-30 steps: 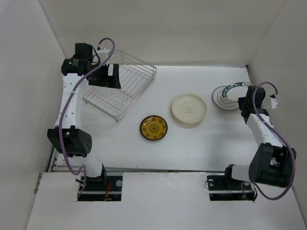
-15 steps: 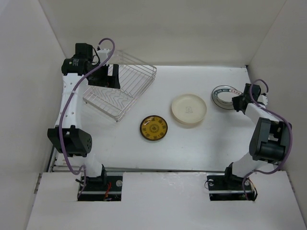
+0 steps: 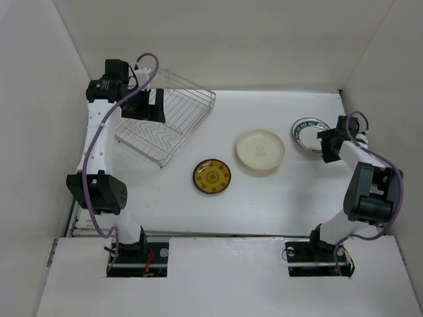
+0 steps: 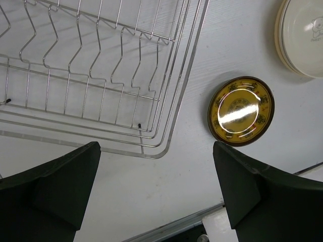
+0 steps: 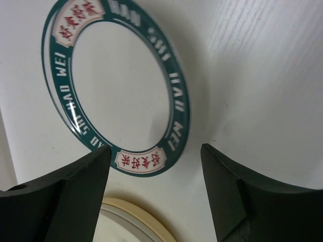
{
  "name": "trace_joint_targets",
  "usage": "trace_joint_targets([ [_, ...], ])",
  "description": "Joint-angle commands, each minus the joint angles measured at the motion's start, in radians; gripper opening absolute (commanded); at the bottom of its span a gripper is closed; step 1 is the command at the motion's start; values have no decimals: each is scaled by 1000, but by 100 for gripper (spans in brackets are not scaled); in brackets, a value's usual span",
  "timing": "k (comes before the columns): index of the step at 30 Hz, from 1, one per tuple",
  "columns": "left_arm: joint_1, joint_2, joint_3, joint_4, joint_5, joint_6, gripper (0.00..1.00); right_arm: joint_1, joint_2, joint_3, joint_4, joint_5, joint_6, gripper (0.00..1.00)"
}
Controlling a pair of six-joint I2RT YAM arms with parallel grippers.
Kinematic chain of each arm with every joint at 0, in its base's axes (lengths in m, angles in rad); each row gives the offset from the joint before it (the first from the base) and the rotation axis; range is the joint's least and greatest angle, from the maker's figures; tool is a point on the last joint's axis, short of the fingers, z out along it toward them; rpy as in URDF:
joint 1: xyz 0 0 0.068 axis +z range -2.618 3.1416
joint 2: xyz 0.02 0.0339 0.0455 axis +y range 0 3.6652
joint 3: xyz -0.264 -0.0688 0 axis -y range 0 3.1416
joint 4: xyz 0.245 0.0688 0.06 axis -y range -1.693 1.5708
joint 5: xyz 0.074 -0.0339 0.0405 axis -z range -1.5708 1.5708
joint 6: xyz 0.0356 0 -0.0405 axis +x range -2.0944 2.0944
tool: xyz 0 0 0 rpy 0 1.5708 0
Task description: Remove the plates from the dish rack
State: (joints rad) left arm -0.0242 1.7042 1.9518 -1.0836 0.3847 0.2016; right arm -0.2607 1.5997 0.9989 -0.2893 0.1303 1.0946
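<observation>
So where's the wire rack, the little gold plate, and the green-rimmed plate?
dish rack [image 3: 165, 132]: overhead view, on its wavy wire base.
small gold plate [image 4: 241, 111]: left wrist view, on its gold centre.
green-rimmed plate [image 5: 118, 85]: right wrist view, on its white centre.

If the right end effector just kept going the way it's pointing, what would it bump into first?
Most likely the white plate with the teal rim, lying flat just ahead of the open right end effector; how far off is hard to judge.
</observation>
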Motion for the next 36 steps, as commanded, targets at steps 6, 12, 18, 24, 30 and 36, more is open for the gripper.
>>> trace_joint_targets([
  [6, 3, 6, 39, -24, 5, 15, 92, -5, 34, 76, -57, 45, -76, 78],
  [12, 3, -3, 30, -24, -13, 15, 92, -15, 115, 128, -34, 31, -134, 76],
  [18, 3, -23, 30, -33, -43, 15, 92, -15, 194, 201, -62, -27, -159, 76],
  [24, 3, -63, 21, -33, -64, 33, 92, -15, 85, 140, -74, -27, -168, 76],
  [30, 3, -81, 1, 5, -153, 33, 92, -15, -229, 11, -77, -17, -193, 76],
  [36, 3, -81, -30, 24, -178, 12, 92, -15, -578, -13, -281, 34, -223, 79],
])
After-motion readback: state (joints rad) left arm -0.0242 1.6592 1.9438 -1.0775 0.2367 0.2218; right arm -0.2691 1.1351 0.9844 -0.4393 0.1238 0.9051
